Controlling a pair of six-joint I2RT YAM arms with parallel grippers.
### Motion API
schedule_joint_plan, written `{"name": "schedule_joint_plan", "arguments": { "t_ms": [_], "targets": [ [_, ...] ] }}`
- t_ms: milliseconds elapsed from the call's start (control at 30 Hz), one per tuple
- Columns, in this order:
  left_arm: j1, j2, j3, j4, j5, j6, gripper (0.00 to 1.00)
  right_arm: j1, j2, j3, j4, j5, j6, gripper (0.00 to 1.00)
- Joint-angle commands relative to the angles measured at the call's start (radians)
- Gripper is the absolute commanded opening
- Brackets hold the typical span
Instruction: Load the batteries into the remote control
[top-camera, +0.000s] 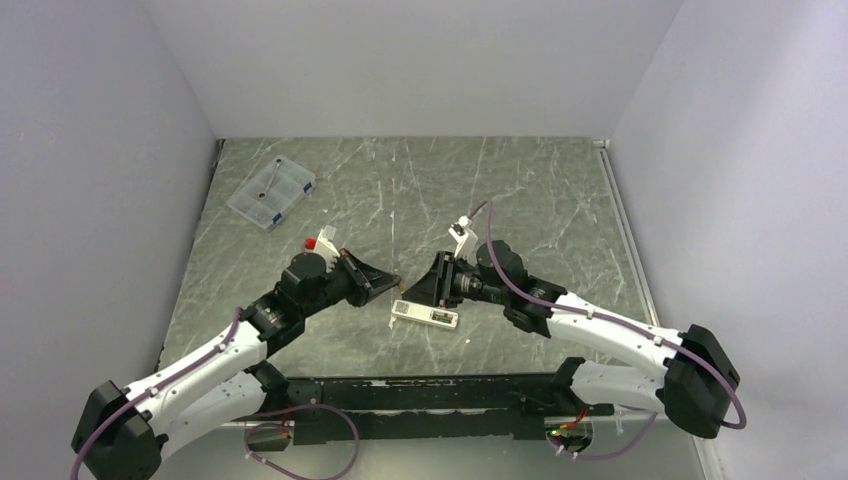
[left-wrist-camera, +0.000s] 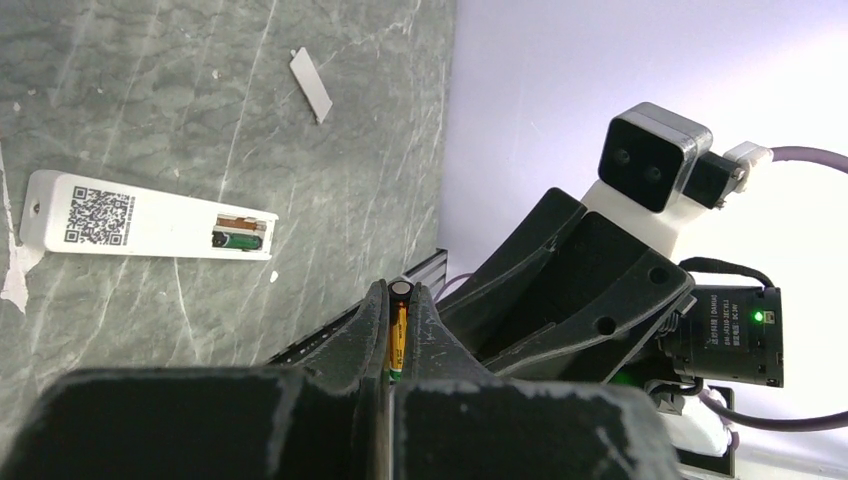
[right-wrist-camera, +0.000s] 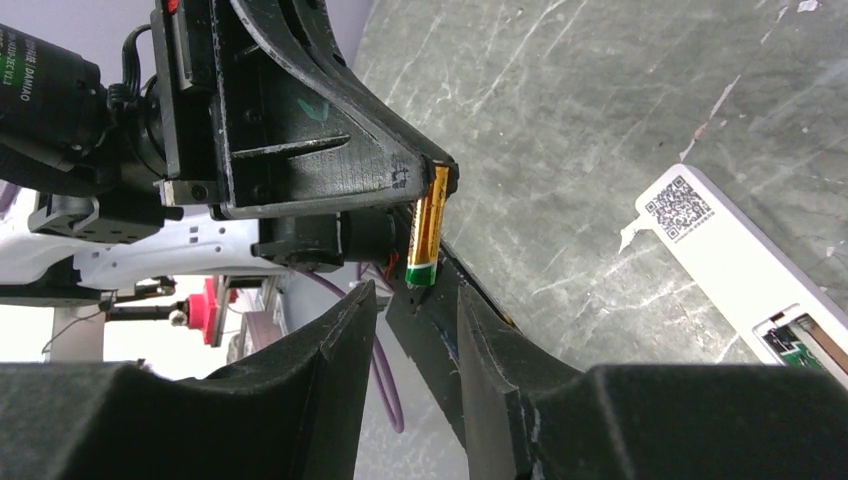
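Batteries sit in two places. The copper-orange cell (right-wrist-camera: 430, 222) is clamped at the very tip of the left claw (left-wrist-camera: 400, 300), which is clenched hard on it. The dark green cell (left-wrist-camera: 238, 240) lies seated in the open battery bay (left-wrist-camera: 243, 232) of the remote control (top-camera: 425, 316).

The remote lies flat on the grey marbled surface (top-camera: 520, 190), back side up, with a QR label (left-wrist-camera: 99, 217) towards one end and the bay at the other. In the top view it rests just on the near side of the two claw tips, between the arms, and neither claw touches it.

Both claws meet above the surface, tip to tip. The right claw (right-wrist-camera: 415, 290) has its jaws parted and grasps nothing. From its own wrist view, the held cell's green-ringed end with its pale tip sticks out of the left claw just over the gap between the right fingers (right-wrist-camera: 345, 330). Whether that end touches them cannot be told.

A small flat white cover piece (left-wrist-camera: 311, 85) lies on the surface well apart from the remote, beyond its bay end in the left wrist view. The clear compartment box (top-camera: 270, 192) sits near the far left corner of the surface, well away from both claws and the remote
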Motion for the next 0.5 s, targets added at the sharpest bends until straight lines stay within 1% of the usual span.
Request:
{"name": "schedule_joint_plan", "arguments": {
  "t_ms": [0,167,467],
  "targets": [
    [0.003,-0.009,-0.006,0.084,-0.002,-0.02,0.0,0.009,0.019,0.049,0.076,-0.004,0.022,0.38],
    [0.003,-0.017,-0.017,0.097,-0.001,-0.025,0.0,0.012,0.031,0.053,0.085,0.0,0.03,0.37],
    [0.003,-0.018,-0.024,0.108,0.009,-0.03,0.0,0.019,0.034,0.056,0.1,0.008,0.038,0.27]
  ]
}}
